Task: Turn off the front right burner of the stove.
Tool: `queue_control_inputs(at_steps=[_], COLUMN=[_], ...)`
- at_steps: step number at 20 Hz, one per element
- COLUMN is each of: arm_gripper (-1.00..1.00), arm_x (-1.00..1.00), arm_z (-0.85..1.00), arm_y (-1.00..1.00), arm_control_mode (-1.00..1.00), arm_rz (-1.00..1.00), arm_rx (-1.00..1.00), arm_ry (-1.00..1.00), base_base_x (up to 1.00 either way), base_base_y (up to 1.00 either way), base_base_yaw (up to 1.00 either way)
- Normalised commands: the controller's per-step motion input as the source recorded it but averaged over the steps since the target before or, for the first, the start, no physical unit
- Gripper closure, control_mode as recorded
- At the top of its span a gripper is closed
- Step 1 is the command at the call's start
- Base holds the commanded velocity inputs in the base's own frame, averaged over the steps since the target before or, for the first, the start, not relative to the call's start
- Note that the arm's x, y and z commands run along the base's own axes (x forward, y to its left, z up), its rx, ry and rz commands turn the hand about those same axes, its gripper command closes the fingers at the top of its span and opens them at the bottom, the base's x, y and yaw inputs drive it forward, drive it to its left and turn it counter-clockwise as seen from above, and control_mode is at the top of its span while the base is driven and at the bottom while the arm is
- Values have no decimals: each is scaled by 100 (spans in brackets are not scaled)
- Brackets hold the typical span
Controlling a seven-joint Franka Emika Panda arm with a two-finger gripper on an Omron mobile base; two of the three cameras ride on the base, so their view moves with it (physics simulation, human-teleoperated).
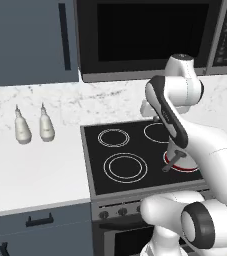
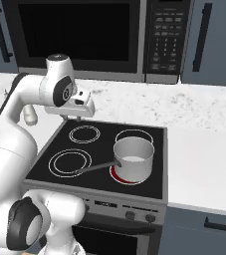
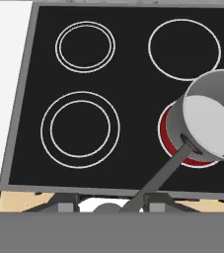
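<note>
Hand view shows the stove (image 3: 15, 123), with a pan (image 3: 209, 121) on the red front right burner (image 3: 170, 136); I cannot tell whether the gripper (image 2: 73, 118) is spread.

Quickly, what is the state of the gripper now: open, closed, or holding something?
Gripper: above the stove, holding nothing; whether the fingers are open or closed cannot be told.

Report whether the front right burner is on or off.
On: the large front right burner glows red under the steel saucepan.
</note>
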Motion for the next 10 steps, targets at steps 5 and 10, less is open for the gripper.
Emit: queue_control_inputs(at_steps=[5,10], arm_gripper=[-100,-100], arm_x=[-1,0], arm_z=[0,0], arm_y=[0,0], arm_control_mode=[100,100], arm_rz=[0,0], arm_rx=[0,0], arm_ry=[-1,0], base_base_x=[-5,-8], base_base_y=[11,61], base_base_yaw=[0,0])
